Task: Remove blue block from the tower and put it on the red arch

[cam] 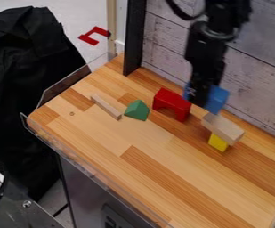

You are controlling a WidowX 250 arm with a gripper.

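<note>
- At the left, the green block (137, 110) is set just beside the red arch (171, 104); if the arch were pushed leftward by a low approach, the two could be knocked together.
- The arch is stood upright, its opening at the bottom. Its top is narrow, so it could be tipped if the load were set down off its middle or pressed too hard.
- The blue block (217, 99) is judged to be carried with a good part of its length out to the right; if it were let go while tilted or off-centre, it would likely be slid off the arch.
- At the right, the wooden block (223, 128) is rested on the yellow block (218, 142), which is much smaller on top. The stack could be toppled if it were brushed by the right end of the blue block, which is seen very near it.
- As for the claw (198, 100), it is found near the right end of the arch, between arch and tower. It is judged to be closed around the blue block, as blue is seen at both its left and right sides. How wide its grip is set cannot be told exactly, and whether the arch is touched cannot be told either.
</note>
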